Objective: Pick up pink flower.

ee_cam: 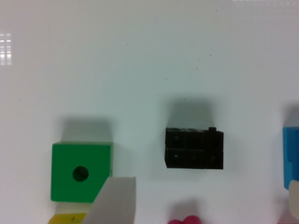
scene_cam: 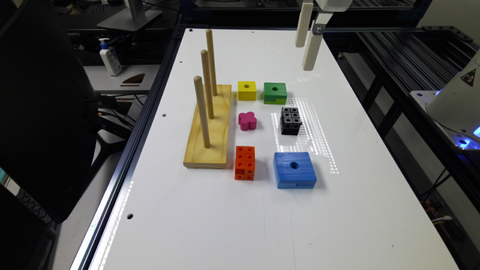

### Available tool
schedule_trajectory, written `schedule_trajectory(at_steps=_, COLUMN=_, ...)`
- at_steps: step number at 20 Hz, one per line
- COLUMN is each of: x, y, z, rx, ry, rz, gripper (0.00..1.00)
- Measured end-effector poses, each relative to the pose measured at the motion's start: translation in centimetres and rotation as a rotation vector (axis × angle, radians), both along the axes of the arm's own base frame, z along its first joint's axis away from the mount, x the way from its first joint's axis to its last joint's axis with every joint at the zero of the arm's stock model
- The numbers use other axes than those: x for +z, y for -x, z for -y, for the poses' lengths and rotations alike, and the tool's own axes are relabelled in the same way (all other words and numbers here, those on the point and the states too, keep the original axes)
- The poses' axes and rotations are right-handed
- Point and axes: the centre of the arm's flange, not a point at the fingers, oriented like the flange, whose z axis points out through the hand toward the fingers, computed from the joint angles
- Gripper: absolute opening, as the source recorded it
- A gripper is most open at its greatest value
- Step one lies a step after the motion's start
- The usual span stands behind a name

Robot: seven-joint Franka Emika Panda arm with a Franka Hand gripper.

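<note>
Magenta-pink and four-lobed, the pink flower (scene_cam: 247, 120) lies flat on the white table (scene_cam: 375, 210), untouched, just beside the wooden peg board (scene_cam: 210, 131) with its three upright pegs. A yellow block (scene_cam: 247, 90) with a hole sits beyond it, and an orange block of joined cubes (scene_cam: 245, 162) sits nearer the camera. On the exterior view's right of the flower stands a black block of joined cubes (scene_cam: 290, 120), with a green block (scene_cam: 275, 93) and a blue block (scene_cam: 294, 169) either side of it.

The gripper (scene_cam: 307, 39) hangs high above the far part of the table, well apart from the flower. Its fingers (ee_cam: 114, 200) are spread and carry nothing. In the wrist view the flower (ee_cam: 183, 220) peeks in at the edge.
</note>
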Motion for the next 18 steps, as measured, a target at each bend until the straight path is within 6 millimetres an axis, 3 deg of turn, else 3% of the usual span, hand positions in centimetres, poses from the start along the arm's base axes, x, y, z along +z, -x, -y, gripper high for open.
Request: schedule_trajectory(at_steps=18, x=-0.1, y=-3.1, z=-0.1, rx=0.001, ry=-0.004, rz=0.003, gripper=1.0)
